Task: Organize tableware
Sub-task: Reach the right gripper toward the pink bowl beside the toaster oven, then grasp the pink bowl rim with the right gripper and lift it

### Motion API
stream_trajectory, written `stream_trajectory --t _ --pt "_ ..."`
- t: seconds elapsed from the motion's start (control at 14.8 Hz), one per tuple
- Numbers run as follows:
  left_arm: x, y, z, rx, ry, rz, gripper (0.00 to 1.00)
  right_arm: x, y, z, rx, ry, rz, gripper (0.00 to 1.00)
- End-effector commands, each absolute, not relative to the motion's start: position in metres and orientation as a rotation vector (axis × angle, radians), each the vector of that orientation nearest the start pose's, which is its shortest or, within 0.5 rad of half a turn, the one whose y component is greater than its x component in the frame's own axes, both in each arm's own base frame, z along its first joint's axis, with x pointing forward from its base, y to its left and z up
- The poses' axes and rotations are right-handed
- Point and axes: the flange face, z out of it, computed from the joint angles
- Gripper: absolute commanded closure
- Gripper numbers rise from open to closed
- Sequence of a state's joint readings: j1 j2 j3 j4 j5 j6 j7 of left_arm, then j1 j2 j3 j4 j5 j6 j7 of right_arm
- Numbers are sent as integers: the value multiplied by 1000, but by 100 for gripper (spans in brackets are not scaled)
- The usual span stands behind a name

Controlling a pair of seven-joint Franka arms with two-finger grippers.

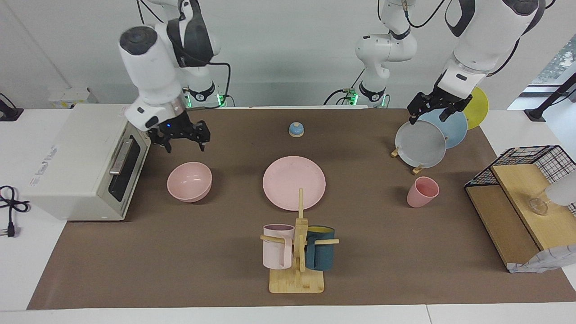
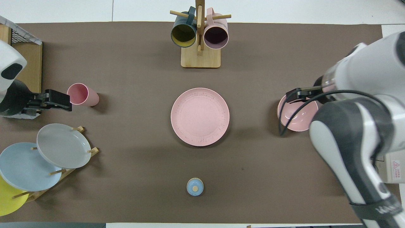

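Note:
The pink plate (image 1: 294,182) (image 2: 200,116) lies flat at the middle of the brown mat. The pink bowl (image 1: 189,181) (image 2: 295,117) sits toward the right arm's end, beside the toaster oven. My right gripper (image 1: 185,141) (image 2: 295,94) hangs open and empty above the bowl, apart from it; the arm hides part of the bowl in the overhead view. The pink cup (image 1: 422,192) (image 2: 83,95) stands toward the left arm's end. My left gripper (image 1: 429,118) (image 2: 63,103) is open and empty, raised over the mat between the cup and the plate rack.
A toaster oven (image 1: 81,162) stands at the right arm's end. A rack holds grey (image 1: 420,144), blue (image 1: 452,128) and yellow (image 1: 478,107) plates. A mug tree (image 1: 298,270) carries two mugs. There are also a small blue bell (image 1: 296,129) and a wire-and-wood shelf (image 1: 517,198).

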State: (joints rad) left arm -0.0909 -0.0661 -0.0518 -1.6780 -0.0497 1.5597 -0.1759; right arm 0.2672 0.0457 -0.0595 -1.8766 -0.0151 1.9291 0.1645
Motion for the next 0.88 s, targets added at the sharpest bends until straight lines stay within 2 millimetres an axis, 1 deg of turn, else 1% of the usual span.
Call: stream_trajectory --t 0.0,0.07,0.2,0.27,0.34,0.47,0.54,0.81 --pt "521 -80 614 -3180 -64 95 0 548 116 417 -3150 -56 -18 0" --pt "521 -80 614 -3180 -64 95 0 542 111 397 -3151 -49 -11 0" --pt "521 -80 614 -3180 -64 95 0 536 112 379 -3143 -40 -62 0" --pt "521 -80 614 -3180 -64 95 0 535 113 373 -3145 -36 -56 0" --pt "521 -83 614 -3181 -55 92 0 534 113 363 -3148 -38 -35 0" --pt "520 -84 614 -3180 -59 97 0 534 107 350 -3149 -34 -39 0" --pt "520 -87 614 -3180 -52 93 0 534 105 342 -3151 -34 -28 3" --pt "520 -83 615 -3181 -59 90 0 536 106 327 -3157 -41 -5 43"
